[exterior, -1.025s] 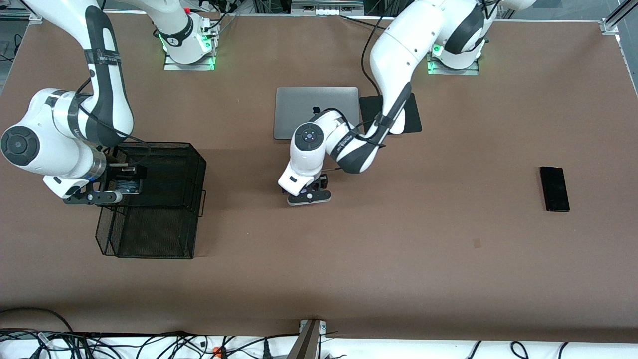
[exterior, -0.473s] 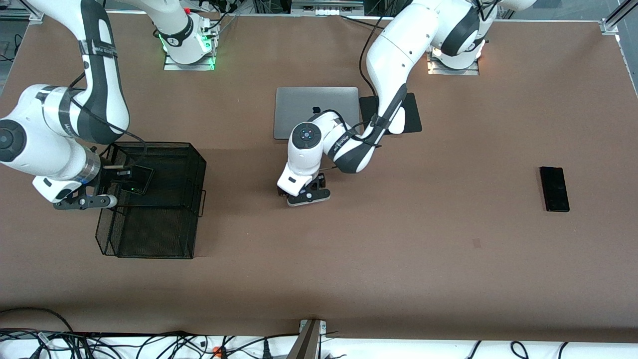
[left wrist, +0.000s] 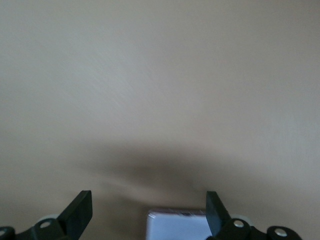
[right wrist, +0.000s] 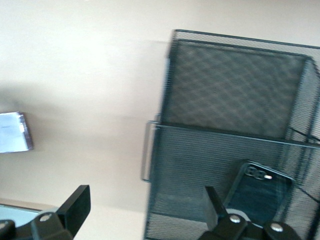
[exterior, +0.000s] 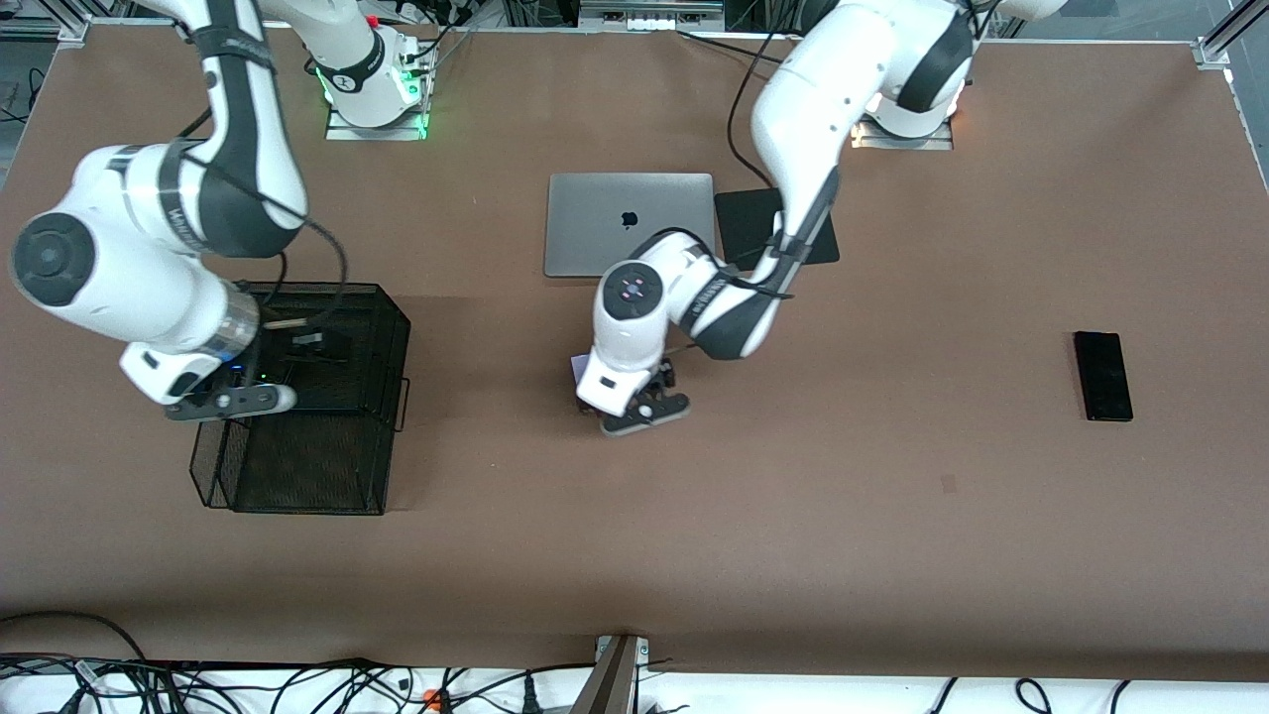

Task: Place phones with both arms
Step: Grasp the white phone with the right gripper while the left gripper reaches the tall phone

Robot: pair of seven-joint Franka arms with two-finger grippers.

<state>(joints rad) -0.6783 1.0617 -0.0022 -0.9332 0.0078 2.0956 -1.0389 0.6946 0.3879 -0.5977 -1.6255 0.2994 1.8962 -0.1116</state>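
The right pincer (exterior: 230, 400) hangs with its jaws apart and empty over the black mesh basket (exterior: 372, 397), at the right arm's end of the tabletop (exterior: 694, 535). Just under it, in the basket's upper compartment, lies the small black phone (right wrist: 260, 192), free of the fingers, so by my reading that one is placed. The left pincer (exterior: 646, 414) is low over the middle of the tabletop, jaws likewise spread and holding nothing; the white-lavender phone (left wrist: 177, 225) lies flat between its fingers (left wrist: 80, 212) and shows only as a pale corner (exterior: 576, 369) at the wrist in the front view. Whether that spot is its final place I cannot tell.

Well away from both pincers, toward the left arm's end, the long black phone (exterior: 1102, 375) lies untouched, so it looks like the work left. The closed silver laptop (exterior: 595, 213) and a black mouse pad (exterior: 744, 223) sit close to the left arm. Nothing stands between the left pincer and the long phone.
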